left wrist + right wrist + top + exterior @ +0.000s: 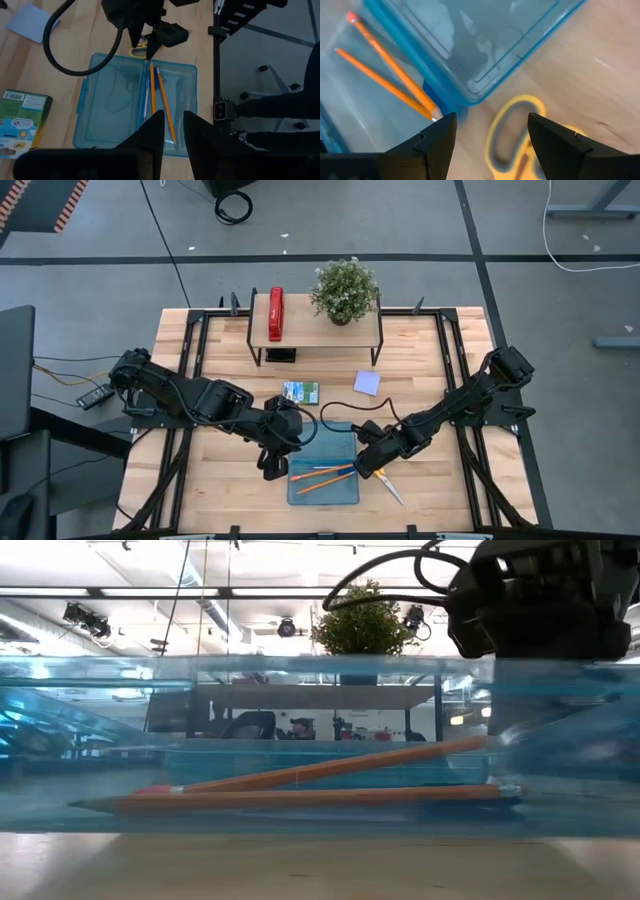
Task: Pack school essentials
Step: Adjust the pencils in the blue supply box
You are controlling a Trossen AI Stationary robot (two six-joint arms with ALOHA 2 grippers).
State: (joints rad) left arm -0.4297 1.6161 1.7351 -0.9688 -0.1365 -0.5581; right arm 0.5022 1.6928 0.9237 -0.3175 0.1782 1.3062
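The jaws of the left gripper [272, 469] stand narrow with a slim gap between them and hold nothing; this gripper hovers at the left edge of the translucent blue case [323, 461], which lies open on the near middle of the wooden worktop [420, 350]. The jaws of the right gripper [368, 465] are spread wide and empty, poised just above the yellow-handled scissors [386, 481], which lie on the worktop touching or just beside the case's right edge.

Inside the near half of the case lie two orange pencils [322, 476], side by side and slightly crossed, their tips pointing opposite ways. In the left wrist view a thin pen [147, 96] with a pale barrel lies alongside them in the same compartment; its colour is hard to tell through the plastic.

On the worktop, just beyond the case to the left, lies a green-blue printed packet [300, 391]. Farther right, well apart from the case, is a lavender sticky-note pad [367, 383].

At the far middle of the worktop stands a small wooden shelf [300, 330]. A red stapler [276, 313] rests on its left part and a potted plant [345, 290] on its right.

The low view looks through the case wall [300, 740] at the two pencils lying inside.
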